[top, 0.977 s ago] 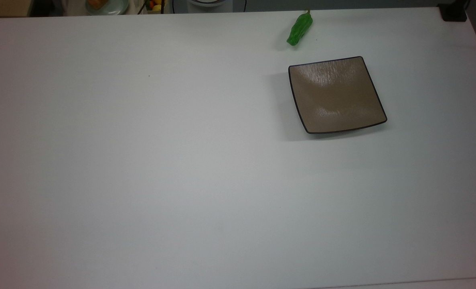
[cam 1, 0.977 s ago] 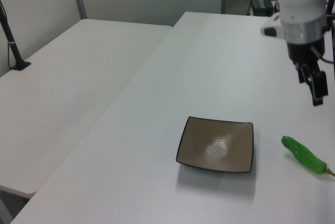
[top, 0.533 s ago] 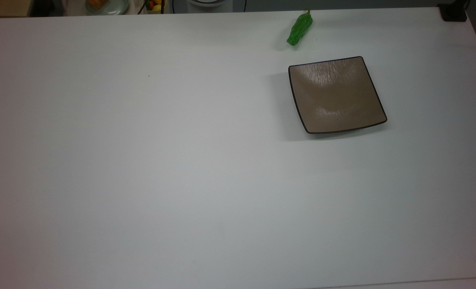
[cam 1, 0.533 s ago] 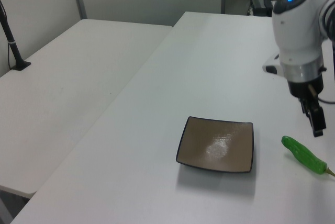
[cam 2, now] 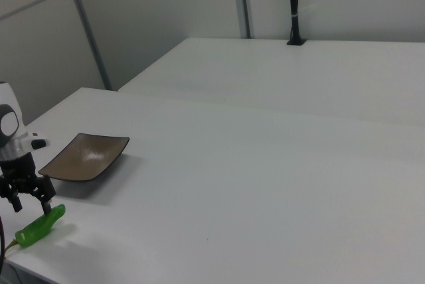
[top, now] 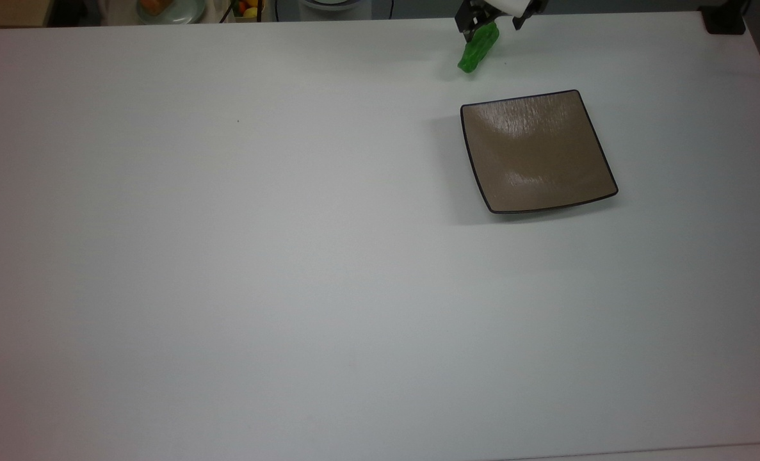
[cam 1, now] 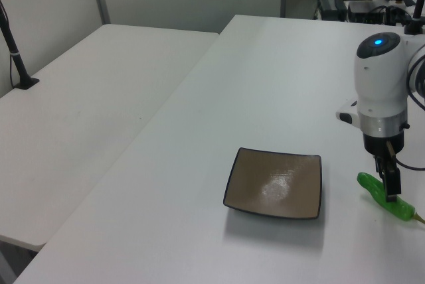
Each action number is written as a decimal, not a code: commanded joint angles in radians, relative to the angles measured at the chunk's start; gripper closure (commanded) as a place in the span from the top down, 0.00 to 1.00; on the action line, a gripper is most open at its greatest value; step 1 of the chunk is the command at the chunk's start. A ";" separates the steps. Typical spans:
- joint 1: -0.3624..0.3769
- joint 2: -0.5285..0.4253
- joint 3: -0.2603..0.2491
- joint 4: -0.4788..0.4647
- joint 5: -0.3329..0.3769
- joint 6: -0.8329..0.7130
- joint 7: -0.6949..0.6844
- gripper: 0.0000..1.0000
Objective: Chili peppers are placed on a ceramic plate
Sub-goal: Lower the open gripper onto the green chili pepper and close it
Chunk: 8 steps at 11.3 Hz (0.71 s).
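The green chili pepper lies on the white table near the far edge in the top view, just beyond the square brown ceramic plate, which has nothing on it. My gripper has come down over the pepper's middle. In the right view my gripper is open, one finger on each side just above the pepper. The plate lies beside them. In the left view the gripper overlaps the pepper to the right of the plate.
A round pale dish with orange food sits off the table beyond its far edge in the top view. A black post base stands at the top view's top right corner. A second white table adjoins on the left view's left.
The arm has come down from well above the table to the pepper, and its gripper has entered the top view. Pepper and plate have not moved.
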<state>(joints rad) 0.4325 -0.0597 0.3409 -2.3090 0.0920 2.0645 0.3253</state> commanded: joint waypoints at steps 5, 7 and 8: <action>-0.015 0.020 0.000 -0.102 0.020 0.161 0.008 1.00; -0.018 0.034 0.000 -0.104 0.014 0.166 0.001 0.96; -0.020 0.035 0.000 -0.104 0.012 0.166 0.001 0.89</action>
<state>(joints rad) 0.4189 -0.0261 0.3393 -2.3963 0.0920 2.1965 0.3266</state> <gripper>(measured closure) 0.026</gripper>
